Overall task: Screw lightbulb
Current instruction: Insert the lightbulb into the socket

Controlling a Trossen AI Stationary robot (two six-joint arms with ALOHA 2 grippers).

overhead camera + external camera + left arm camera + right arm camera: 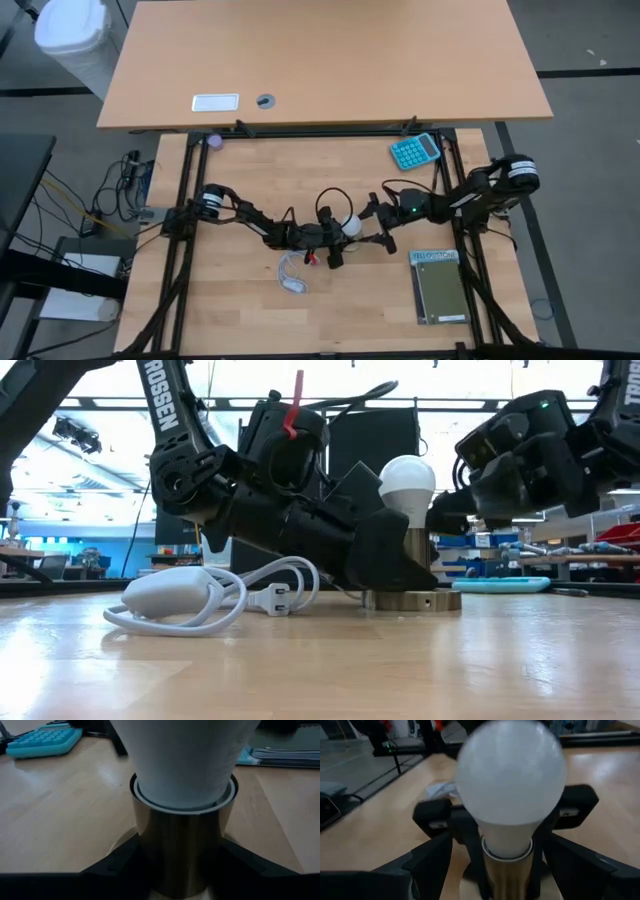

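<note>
Lightbulb [407,482] stands upright in the brass socket [411,598]. My left gripper [392,565] clamps the socket's barrel; my right gripper [507,870] sits spread around the bulb's neck.

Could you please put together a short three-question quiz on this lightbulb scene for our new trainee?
1. True or false: the lightbulb stands upright in a brass-coloured socket on the table.
2. Which gripper clamps the socket's barrel just below the bulb? A) left gripper B) right gripper C) neither
3. Fill in: in the high view, the teal calculator lies on the ____ arm's side of the table.

Key:
1. True.
2. A; the left gripper's fingers press on the barrel from both sides, while the right gripper's fingers stand apart on either side of the bulb's neck.
3. Right.
</note>
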